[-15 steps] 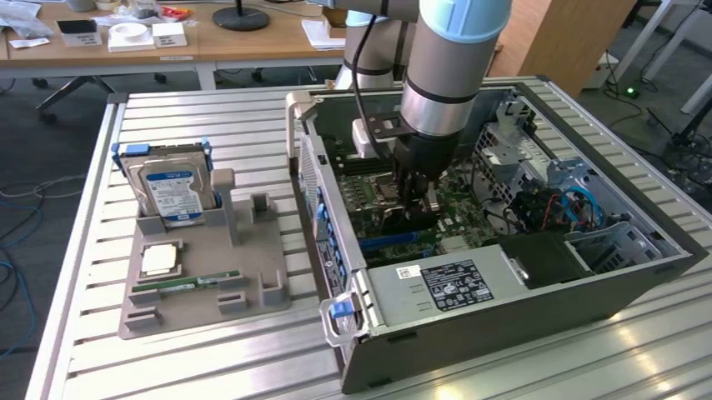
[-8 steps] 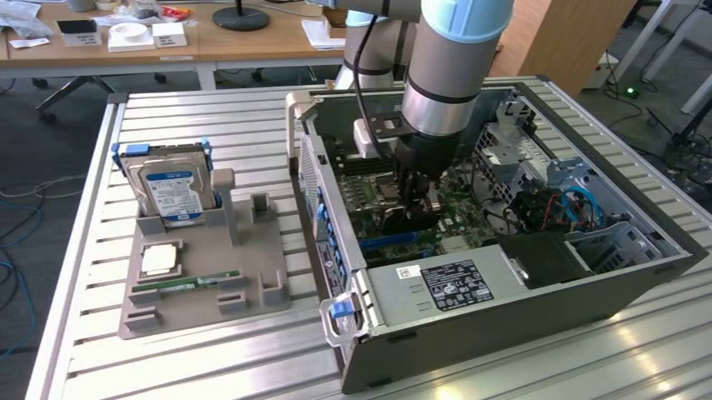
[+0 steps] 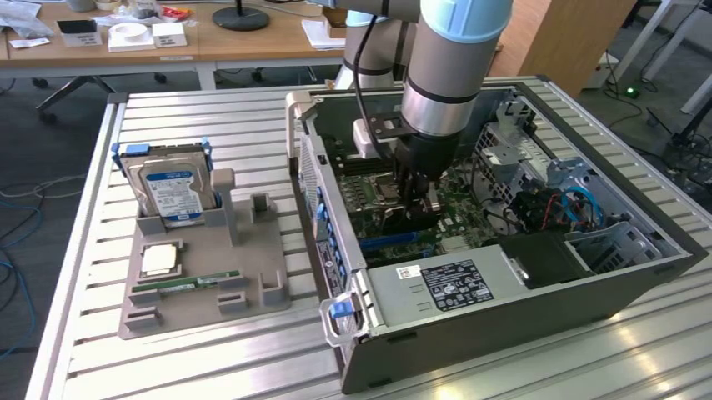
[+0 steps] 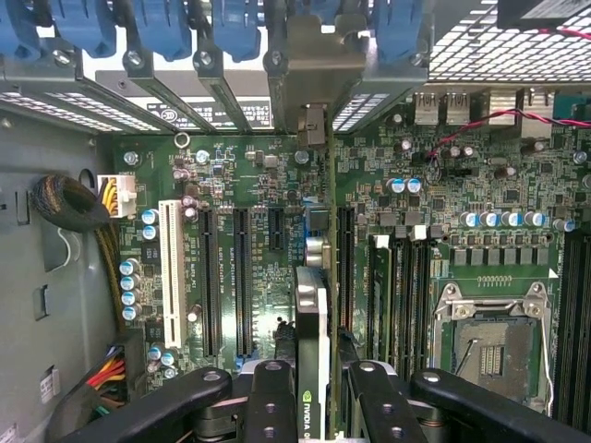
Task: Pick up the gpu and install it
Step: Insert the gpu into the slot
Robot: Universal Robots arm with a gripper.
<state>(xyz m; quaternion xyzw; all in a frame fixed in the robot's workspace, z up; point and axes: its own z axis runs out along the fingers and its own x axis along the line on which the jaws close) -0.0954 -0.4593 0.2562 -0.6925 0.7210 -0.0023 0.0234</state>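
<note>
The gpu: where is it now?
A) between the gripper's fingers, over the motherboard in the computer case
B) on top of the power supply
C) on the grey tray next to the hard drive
A: the wrist view shows the gpu standing on edge, clamped by the gripper, over the motherboard.

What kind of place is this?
Likely a robotics lab or workshop: an open computer case sits on a slatted metal workbench under a robot arm, with cluttered desks beyond.
</note>
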